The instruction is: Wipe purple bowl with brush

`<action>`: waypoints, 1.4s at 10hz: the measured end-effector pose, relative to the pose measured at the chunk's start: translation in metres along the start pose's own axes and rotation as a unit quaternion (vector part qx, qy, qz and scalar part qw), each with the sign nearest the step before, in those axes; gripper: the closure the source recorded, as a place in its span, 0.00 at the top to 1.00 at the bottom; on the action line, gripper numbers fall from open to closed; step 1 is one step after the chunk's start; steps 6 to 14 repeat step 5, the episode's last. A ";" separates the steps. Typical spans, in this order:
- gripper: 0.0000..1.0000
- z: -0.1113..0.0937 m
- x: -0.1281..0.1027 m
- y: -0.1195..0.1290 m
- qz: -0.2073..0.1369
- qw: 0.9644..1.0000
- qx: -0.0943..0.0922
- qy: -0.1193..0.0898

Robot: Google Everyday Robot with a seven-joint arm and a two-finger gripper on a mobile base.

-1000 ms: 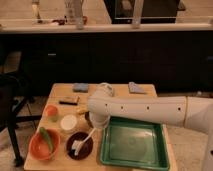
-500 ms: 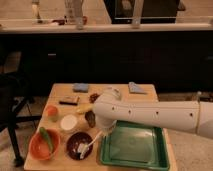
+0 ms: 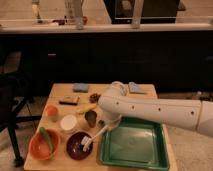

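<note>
The purple bowl sits at the table's front, right of the orange bowl. The white brush slants down from upper right to lower left, with its bristled head resting inside the bowl's right half. My gripper is at the end of the white arm, just above and right of the bowl, shut on the upper end of the brush handle. The arm reaches in from the right, over the green tray.
An orange bowl holding a green item is at the front left. A white round container, a dark cup, a banana and a small orange cup stand behind the bowls. A green tray is on the right. Two sponges lie at the back.
The arm has swung a little to the right. The brush head has slid from the middle of the purple bowl toward its right side.
</note>
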 end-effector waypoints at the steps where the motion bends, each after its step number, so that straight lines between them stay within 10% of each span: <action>1: 0.00 0.001 -0.002 -0.009 -0.005 1.000 0.001 -0.001; 5: 0.00 0.006 -0.036 -0.029 -0.039 0.999 0.005 -0.031; 14: 0.00 0.006 -0.036 -0.029 -0.039 0.999 0.005 -0.031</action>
